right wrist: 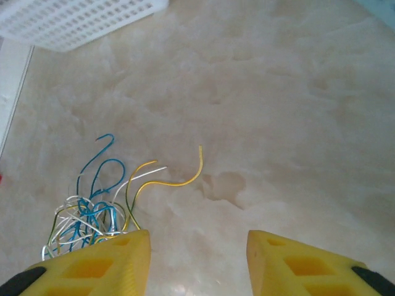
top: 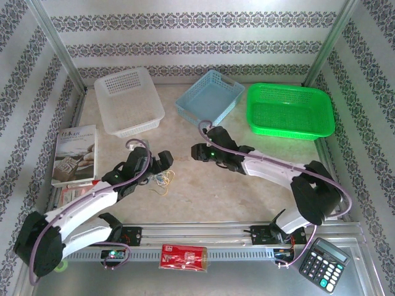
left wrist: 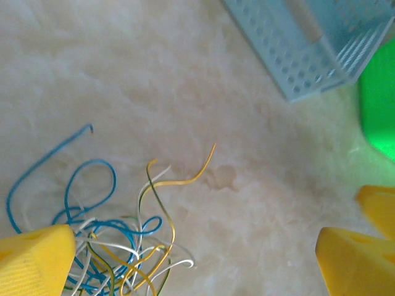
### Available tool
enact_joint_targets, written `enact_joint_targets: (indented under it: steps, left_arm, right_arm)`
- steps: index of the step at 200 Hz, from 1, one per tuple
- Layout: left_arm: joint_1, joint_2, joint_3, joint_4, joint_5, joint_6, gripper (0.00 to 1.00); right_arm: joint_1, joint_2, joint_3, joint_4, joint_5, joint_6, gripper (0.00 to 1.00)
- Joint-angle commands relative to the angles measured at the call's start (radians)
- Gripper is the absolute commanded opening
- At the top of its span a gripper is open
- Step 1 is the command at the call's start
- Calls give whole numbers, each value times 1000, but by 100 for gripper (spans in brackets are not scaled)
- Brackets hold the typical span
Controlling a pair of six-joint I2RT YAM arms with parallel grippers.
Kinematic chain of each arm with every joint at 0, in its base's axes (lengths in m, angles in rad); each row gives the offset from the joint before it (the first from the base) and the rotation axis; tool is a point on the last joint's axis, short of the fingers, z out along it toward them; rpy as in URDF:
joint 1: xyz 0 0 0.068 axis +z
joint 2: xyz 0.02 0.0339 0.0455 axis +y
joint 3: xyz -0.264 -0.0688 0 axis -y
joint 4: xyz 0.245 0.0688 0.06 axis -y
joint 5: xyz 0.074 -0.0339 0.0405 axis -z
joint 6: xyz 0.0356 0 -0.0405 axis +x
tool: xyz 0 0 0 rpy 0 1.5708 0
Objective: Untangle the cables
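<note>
Step in hand reads as pre-grasp: the cables (top: 162, 180) lie as 1 knotted clump on the marble-look table (top: 234, 191), near its centre. They sit just in front of the left gripper (top: 164, 163), w/ the right gripper (top: 197, 151) near on the other side. No strand is drawn clear yet, so I'd put the task at its start. Left gripper: jaws spread wide, nothing between them. In the left wrist view 1 yellow finger (left wrist: 37, 262) overlaps the clump's edge, blue & white loops running behind its tip, but I can't tell if it touches them or hangs just above. Right gripper: jaws also clearly apart, holding nothing. In the right wrist view the clump sits just beside the finger (right wrist: 92, 265) on that view's left, and the gap itself is over bare table. Free ends worth going for: a yellow strand (left wrist: 185, 179) curving out away from the knot, and a blue strand (left wrist: 46, 157) w/ a hooked tip. Next move, as I judge it: 1 gripper comes down & pins the bulk, the other nips 1 loose end low near the table and draws it out slowly. Wires look v. thin and springy, so a pad may miss or catch 2-3 at once, and an unpinned clump would prob. drag along. The blue basket (top: 210, 95) and green basket (top: 290, 111) are side by side, no obstruction.
</note>
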Motion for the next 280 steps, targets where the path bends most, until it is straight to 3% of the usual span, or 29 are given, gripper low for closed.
enact_joint_targets:
  steps: [1, 41, 121, 280]
  left_arm:
    - [-6, -22, 50, -115, -94, 55, 100]
    - [38, 14, 113, -147, -82, 108, 100]
    - [264, -27, 54, -93, 77, 66, 100]
    - [290, -30, 14, -54, 126, 47, 100]
  right_arm:
    - [33, 81, 95, -71, 30, -49, 44]
    - [57, 232, 243, -152, 92, -81, 40]
    - [56, 429, 433, -242, 124, -103, 33]
    - [36, 552, 544, -283, 112, -111, 22]
